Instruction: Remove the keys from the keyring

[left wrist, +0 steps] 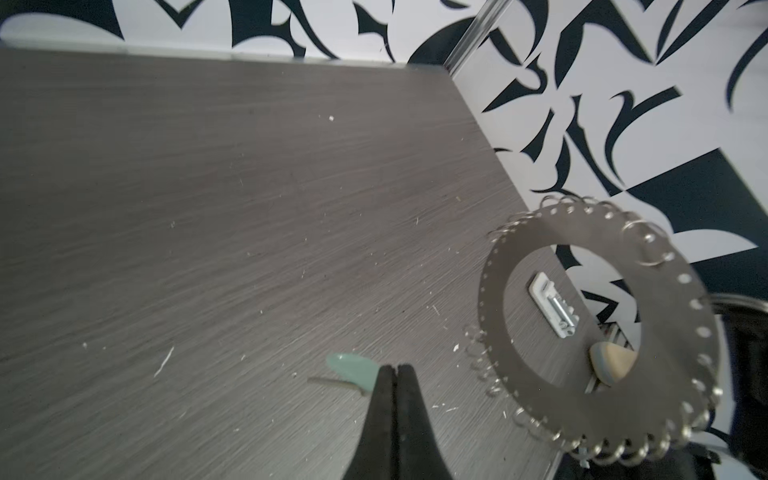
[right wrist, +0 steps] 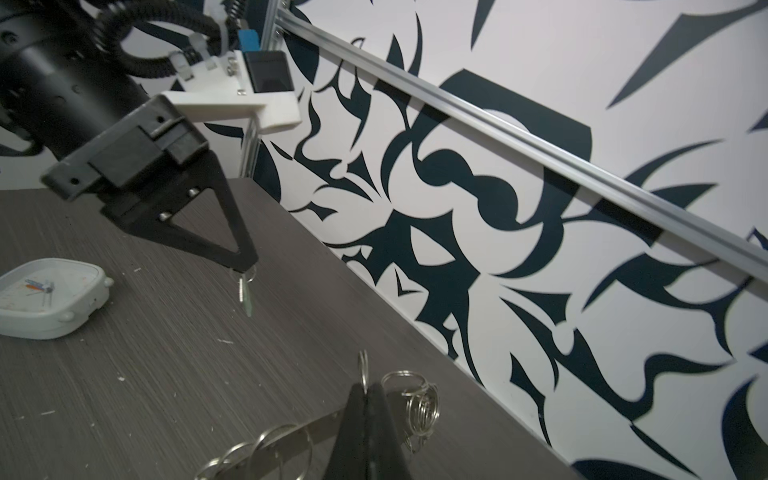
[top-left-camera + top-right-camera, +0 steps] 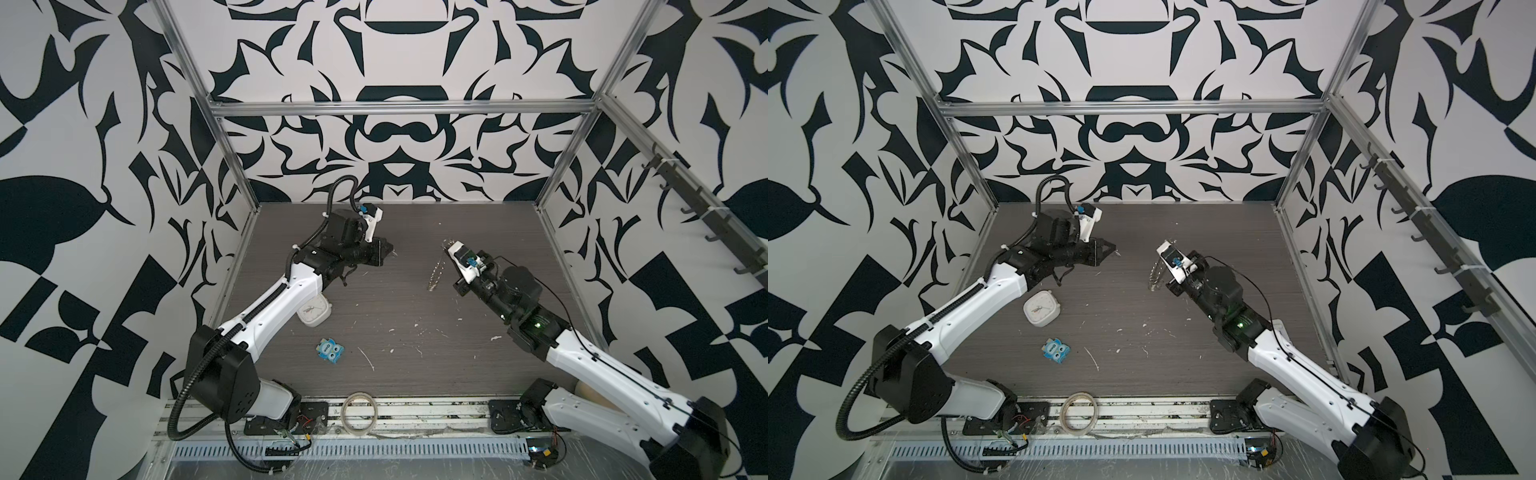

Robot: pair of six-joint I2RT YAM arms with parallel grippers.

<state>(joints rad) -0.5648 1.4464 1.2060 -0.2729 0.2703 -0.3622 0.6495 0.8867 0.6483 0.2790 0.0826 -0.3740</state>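
My left gripper (image 1: 398, 368) is shut on the keys (image 1: 351, 368): a small silver key joined to a mint oval tag. In the right wrist view the keys (image 2: 246, 293) hang below that gripper's tip (image 2: 245, 266), above the table and apart from the disc. The keyring (image 1: 681, 353) is a flat grey disc with a perforated rim fringed by split rings. It stands on edge in both top views (image 3: 436, 272) (image 3: 1156, 274). My right gripper (image 2: 365, 386) is shut on the keyring (image 2: 316, 422) at its rim, next to a split ring. The two grippers (image 3: 390, 249) (image 3: 447, 248) are a short way apart.
A white alarm clock (image 3: 313, 311) (image 2: 45, 299) lies beside the left forearm. Nearer the front is a small blue toy (image 3: 330, 351). A beige tape roll (image 3: 359, 413) sits on the front rail. Patterned walls and aluminium posts enclose the table.
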